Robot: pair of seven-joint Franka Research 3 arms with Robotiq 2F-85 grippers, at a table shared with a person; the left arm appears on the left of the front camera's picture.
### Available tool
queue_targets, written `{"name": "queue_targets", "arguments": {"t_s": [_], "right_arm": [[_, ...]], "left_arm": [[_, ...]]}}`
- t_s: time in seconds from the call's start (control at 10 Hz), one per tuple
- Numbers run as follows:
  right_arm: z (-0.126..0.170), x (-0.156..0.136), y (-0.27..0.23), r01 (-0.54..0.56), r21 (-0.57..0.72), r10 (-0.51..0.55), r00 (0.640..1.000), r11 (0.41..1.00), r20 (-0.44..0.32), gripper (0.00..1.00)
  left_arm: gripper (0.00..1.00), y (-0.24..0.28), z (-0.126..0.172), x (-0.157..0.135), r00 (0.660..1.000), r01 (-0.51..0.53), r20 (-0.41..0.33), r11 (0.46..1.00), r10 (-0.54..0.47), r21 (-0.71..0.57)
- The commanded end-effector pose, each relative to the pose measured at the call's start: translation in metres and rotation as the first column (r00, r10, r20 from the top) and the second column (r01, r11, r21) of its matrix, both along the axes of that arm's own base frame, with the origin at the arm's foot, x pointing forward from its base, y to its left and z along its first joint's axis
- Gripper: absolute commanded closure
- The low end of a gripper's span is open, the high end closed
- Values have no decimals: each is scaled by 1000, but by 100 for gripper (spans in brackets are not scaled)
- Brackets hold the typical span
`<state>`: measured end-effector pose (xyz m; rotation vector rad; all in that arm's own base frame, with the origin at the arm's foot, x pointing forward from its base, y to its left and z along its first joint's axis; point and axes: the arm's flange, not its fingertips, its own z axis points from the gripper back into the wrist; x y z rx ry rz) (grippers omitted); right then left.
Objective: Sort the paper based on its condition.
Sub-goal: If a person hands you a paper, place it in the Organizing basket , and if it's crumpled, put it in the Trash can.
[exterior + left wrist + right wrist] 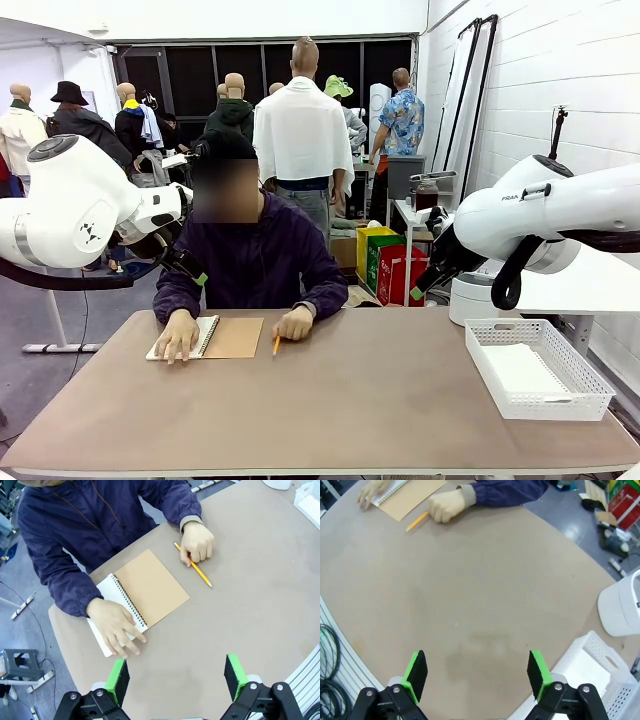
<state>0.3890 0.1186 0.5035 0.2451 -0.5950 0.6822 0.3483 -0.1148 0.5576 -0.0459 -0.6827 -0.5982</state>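
Brown table point(350, 400) is seen before a seated person; at its 4 o'clock a white mesh basket point(590, 385) is set, with white paper point(520, 370) lying flat inside; at 10 o'clock an open spiral notebook point(232, 337) is pressed by one hand point(178, 335); a pencil point(276, 345) is touched by the other hand point(295, 324); left gripper point(176, 666) and right gripper point(477, 660) are held above the table, jaws spread wide.

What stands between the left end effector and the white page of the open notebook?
The person's hand lies flat on the white page, covering much of it. The left end effector hangs open above bare table short of the notebook; nothing else visible intervenes.
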Motion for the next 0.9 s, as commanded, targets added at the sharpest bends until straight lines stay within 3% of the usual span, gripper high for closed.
{"name": "queue_targets", "arguments": {"t_s": [0.0, 0.8], "right_arm": [[-1, 0, 0, -8, 2, 8, 1000, 1000, 0, 0], [-1, 0, 0, -8, 2, 8, 1000, 1000, 0, 0]], "left_arm": [[0, 1, 1, 2, 1000, 0, 3, 1000, 0, -4], [0, 1, 1, 2, 1000, 0, 3, 1000, 0, -4]]}}
